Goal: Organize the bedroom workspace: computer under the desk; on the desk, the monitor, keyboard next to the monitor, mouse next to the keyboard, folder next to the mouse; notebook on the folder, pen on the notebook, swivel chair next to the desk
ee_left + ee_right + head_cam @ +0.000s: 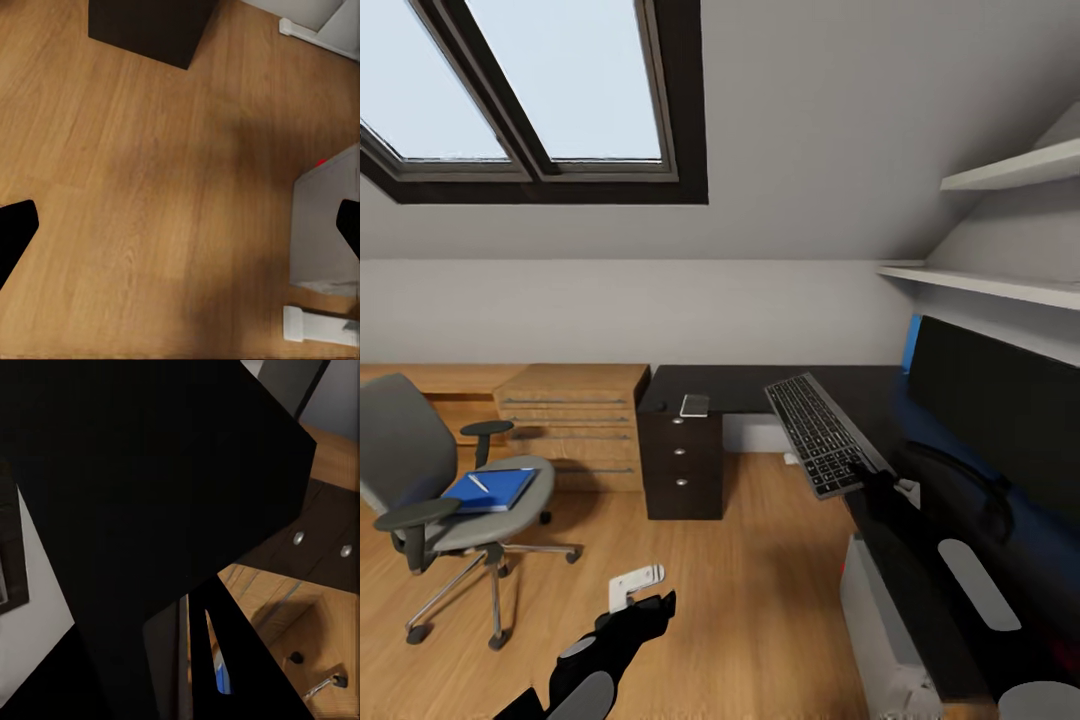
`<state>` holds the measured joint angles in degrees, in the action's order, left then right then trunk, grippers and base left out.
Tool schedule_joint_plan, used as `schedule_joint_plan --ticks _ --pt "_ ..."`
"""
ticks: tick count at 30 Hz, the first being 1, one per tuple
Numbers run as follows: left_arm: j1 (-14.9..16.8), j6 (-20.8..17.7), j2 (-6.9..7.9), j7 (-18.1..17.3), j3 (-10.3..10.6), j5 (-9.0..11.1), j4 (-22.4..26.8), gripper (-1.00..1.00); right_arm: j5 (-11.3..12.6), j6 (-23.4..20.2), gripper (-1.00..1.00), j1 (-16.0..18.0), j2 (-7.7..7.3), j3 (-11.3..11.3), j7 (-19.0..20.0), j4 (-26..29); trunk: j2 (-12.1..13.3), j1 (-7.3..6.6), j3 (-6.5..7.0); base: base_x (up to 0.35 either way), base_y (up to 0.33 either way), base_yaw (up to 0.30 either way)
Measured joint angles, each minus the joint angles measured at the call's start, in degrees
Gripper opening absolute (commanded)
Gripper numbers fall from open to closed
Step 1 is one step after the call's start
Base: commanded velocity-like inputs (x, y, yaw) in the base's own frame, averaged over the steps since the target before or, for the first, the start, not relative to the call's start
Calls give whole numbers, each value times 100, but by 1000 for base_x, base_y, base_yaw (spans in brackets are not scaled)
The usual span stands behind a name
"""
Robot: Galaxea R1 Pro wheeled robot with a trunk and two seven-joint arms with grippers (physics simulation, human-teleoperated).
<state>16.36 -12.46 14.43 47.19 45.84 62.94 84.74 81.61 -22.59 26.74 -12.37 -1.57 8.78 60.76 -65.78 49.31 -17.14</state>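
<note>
**Inspector:** While your right arm is up over the tabletop, state what its claw has.

**Operator:** My right claw (872,484) is pinching the keyboard (821,432) by its near end. The keyboard is lifted and tilted, with its far end rising ahead of the claw, above the dark tabletop (740,385). The monitor (1000,420) stands just to the claw's outer side. In the right wrist view dark surfaces crowd the picture, so I cannot see the fingers there.

**Inspector:** And the left?

**Operator:** My left claw (645,603) hangs low over the wooden floor (150,187), fingers (15,232) spread wide and holding nothing. Ahead of it stands the dark drawer unit (682,465). Toward my right side a grey box (890,630) sits on the floor against the desk; whether it is the computer I cannot tell.

**Inspector:** Remaining items?

**Operator:** The swivel chair (440,490) stands well apart, out beyond my left claw. A blue folder (490,490) lies on its seat with a pen (478,483) on top. I cannot tell whether a notebook lies with them. A small pale object (695,405) rests on the tabletop above the drawers, too small to identify.
</note>
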Motion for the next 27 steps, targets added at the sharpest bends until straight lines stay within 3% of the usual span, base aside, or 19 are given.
schedule_joint_plan --ticks 21,27 --pt "0 0 3 3 -6 2 -2 100 -10 19 -100 1 6 0 -9 -10 843 -462 378 -292 -189 0" --pt "0 -1 3 6 -12 11 -1 100 15 17 -100 -3 6 0 -6 -12 844 -465 378 -75 -49 0"
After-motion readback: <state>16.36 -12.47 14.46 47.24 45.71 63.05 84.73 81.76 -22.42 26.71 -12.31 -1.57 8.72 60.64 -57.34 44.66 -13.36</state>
